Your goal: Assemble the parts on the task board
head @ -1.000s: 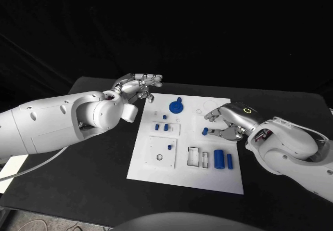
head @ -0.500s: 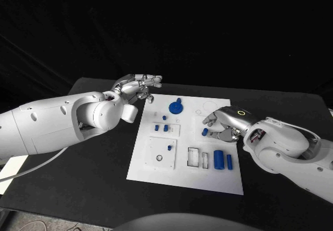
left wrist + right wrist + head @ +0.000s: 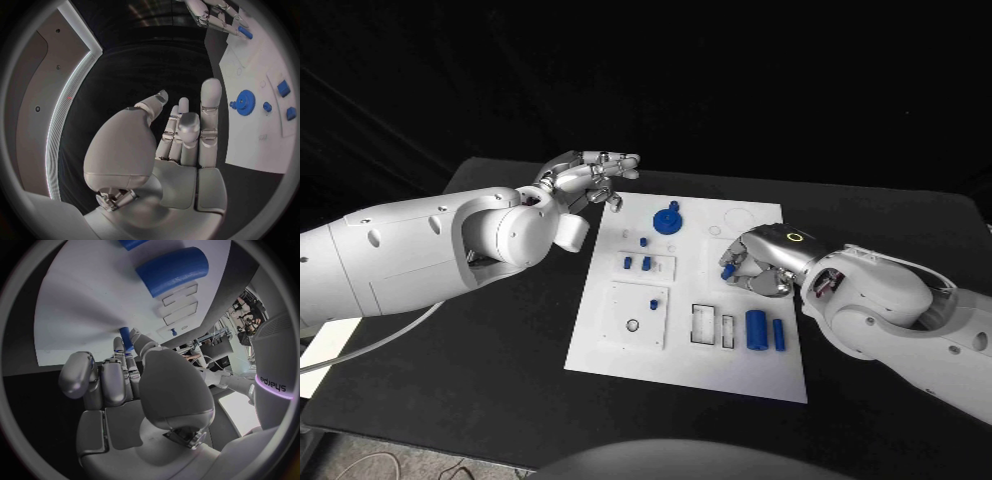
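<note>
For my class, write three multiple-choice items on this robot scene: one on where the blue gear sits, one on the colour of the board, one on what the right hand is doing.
1. Where is the blue gear?
A. on the far part of the task board
B. on the black table, off the board
C. in the left hand

2. What colour is the task board?
A. blue
B. white
C. black

3. What is the right hand doing?
A. lying flat and open on the table
B. holding a small blue part over the board
C. gripping the gear

Answers: 1 A, the gear rests on the board's far part, near the left hand; 2 B, a white plate on the black table; 3 B, the head view shows its fingers closed on the blue piece.
</note>
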Controlling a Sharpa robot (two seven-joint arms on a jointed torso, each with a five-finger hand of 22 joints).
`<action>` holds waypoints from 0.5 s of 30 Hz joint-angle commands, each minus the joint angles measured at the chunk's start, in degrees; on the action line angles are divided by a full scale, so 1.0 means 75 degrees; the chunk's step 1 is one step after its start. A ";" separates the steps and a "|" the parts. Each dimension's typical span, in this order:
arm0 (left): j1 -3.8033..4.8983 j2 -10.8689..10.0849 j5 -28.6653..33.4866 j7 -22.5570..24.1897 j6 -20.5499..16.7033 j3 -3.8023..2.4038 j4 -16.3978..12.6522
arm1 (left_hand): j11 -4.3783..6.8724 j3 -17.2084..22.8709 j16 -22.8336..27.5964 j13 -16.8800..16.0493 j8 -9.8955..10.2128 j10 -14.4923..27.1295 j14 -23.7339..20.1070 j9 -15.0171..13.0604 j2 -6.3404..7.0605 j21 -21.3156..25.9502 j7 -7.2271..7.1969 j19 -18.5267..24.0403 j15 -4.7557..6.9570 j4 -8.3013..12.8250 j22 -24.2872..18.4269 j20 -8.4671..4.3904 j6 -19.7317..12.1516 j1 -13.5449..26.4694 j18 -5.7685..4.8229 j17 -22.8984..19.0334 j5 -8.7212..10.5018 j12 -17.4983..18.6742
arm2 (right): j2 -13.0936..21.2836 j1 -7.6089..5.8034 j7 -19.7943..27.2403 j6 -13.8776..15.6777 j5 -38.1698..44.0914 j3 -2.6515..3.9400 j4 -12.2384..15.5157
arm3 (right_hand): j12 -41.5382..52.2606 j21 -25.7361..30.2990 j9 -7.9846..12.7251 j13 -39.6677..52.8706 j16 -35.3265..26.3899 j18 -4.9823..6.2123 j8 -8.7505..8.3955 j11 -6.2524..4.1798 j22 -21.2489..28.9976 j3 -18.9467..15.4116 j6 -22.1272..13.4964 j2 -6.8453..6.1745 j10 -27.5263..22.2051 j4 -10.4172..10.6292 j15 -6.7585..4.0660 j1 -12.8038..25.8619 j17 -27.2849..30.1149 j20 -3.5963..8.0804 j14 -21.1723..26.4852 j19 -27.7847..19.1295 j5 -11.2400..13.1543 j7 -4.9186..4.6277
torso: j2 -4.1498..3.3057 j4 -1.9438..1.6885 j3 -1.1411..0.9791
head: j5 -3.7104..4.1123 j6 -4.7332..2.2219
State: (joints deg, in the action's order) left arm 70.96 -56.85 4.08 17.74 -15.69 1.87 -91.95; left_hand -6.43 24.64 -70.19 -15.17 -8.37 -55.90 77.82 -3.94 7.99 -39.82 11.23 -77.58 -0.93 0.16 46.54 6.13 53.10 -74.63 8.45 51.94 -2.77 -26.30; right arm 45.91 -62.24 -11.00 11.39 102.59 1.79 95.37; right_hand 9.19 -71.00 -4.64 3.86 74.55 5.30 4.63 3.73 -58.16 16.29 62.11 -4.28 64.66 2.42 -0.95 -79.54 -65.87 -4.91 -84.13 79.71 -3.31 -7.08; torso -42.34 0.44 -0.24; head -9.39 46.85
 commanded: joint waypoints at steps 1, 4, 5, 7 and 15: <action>0.0005 0.0015 -0.0047 0.0037 0.0129 -0.0003 -0.0003 | 0.0005 -0.0051 0.0000 -0.0007 -0.0039 0.0067 -0.0019 0.0000 -0.0005 0.0054 -0.0020 0.0029 -0.0029 -0.0008 -0.0010 0.0041 -0.0052 -0.0002 0.0106 0.0007 -0.0026 -0.0023 | -0.0022 0.0008 0.0078 -0.0114 0.0083 -0.0001 -0.0014 | -0.0045 -0.0011 -0.0008 -0.0002 0.0053 0.0094 0.0010 -0.0004 -0.0013 0.0076 0.0071 0.0089 0.0098 0.0002 -0.0050 -0.0024 -0.0016 0.0067 -0.0238 0.0004 0.0040 0.0018 | 0.0006 0.0006 0.0000 | -0.0003 0.0007; 0.0005 0.0016 -0.0047 0.0038 0.0131 -0.0003 -0.0004 | 0.0005 -0.0051 0.0000 -0.0007 -0.0039 0.0067 -0.0019 0.0000 -0.0005 0.0054 -0.0020 0.0029 -0.0029 -0.0008 -0.0010 0.0041 -0.0052 -0.0002 0.0106 0.0007 -0.0026 -0.0023 | -0.0038 0.0012 0.0087 -0.0106 0.0084 -0.0001 -0.0018 | -0.0073 -0.0021 -0.0014 -0.0003 0.0066 0.0089 0.0009 -0.0006 -0.0029 0.0141 0.0125 0.0115 0.0167 0.0003 -0.0047 -0.0051 -0.0033 0.0069 -0.0243 0.0016 0.0040 0.0020 | 0.0005 0.0009 -0.0003 | -0.0003 0.0009; 0.0005 0.0017 -0.0047 0.0038 0.0132 -0.0003 -0.0004 | 0.0005 -0.0051 0.0000 -0.0007 -0.0039 0.0067 -0.0019 0.0000 -0.0005 0.0054 -0.0020 0.0029 -0.0029 -0.0008 -0.0010 0.0041 -0.0052 -0.0002 0.0106 0.0007 -0.0026 -0.0023 | -0.0043 0.0013 0.0088 -0.0102 0.0085 -0.0002 -0.0019 | -0.0078 -0.0028 -0.0020 0.0000 0.0071 0.0087 0.0016 -0.0013 -0.0041 0.0177 0.0164 0.0137 0.0211 0.0000 -0.0046 -0.0070 -0.0041 0.0072 -0.0245 0.0023 0.0039 0.0023 | 0.0003 0.0007 -0.0003 | -0.0001 0.0009; 0.0005 0.0018 -0.0047 0.0038 0.0133 -0.0003 -0.0006 | 0.0005 -0.0051 0.0000 -0.0007 -0.0039 0.0067 -0.0019 0.0000 -0.0005 0.0054 -0.0020 0.0029 -0.0029 -0.0008 -0.0010 0.0041 -0.0052 -0.0002 0.0106 0.0007 -0.0026 -0.0023 | -0.0053 0.0017 0.0076 -0.0083 0.0116 -0.0002 -0.0021 | -0.0098 -0.0040 -0.0037 0.0006 0.0090 0.0083 0.0032 -0.0025 -0.0061 0.0269 0.0255 0.0186 0.0321 -0.0010 -0.0051 -0.0114 -0.0065 0.0077 -0.0252 0.0036 0.0044 0.0032 | 0.0002 0.0004 -0.0001 | 0.0003 0.0009; 0.0005 0.0016 -0.0047 0.0038 0.0130 -0.0003 -0.0010 | 0.0005 -0.0051 0.0000 -0.0007 -0.0039 0.0067 -0.0019 0.0000 -0.0005 0.0054 -0.0020 0.0029 -0.0029 -0.0008 -0.0010 0.0041 -0.0052 -0.0002 0.0106 0.0007 -0.0026 -0.0023 | -0.0078 0.0027 -0.0056 0.0094 0.0338 -0.0002 -0.0021 | -0.0143 -0.0104 -0.0145 0.0051 0.0154 0.0067 0.0146 -0.0120 -0.0161 0.0700 0.0592 0.0429 0.0760 -0.0192 -0.0123 -0.0375 -0.0153 0.0145 -0.0268 0.0087 0.0065 0.0079 | 0.0006 -0.0005 0.0002 | 0.0009 0.0015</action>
State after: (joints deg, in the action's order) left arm 70.96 -56.82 4.06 17.71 -15.69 1.87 -91.96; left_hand -6.43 24.64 -70.19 -15.16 -8.37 -55.91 77.82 -3.94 7.99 -39.82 11.23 -77.58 -0.93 0.16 46.55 6.13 53.10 -74.63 8.45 51.95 -2.77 -26.30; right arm 45.51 -62.15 -11.00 11.40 103.33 1.81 95.16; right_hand 8.40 -71.44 -5.22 4.32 75.45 5.30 5.12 2.95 -59.29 21.00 65.72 -2.33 69.88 1.10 -1.52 -81.54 -66.95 -4.19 -83.96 80.43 -2.64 -6.56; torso -42.31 0.46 -0.24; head -9.35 46.95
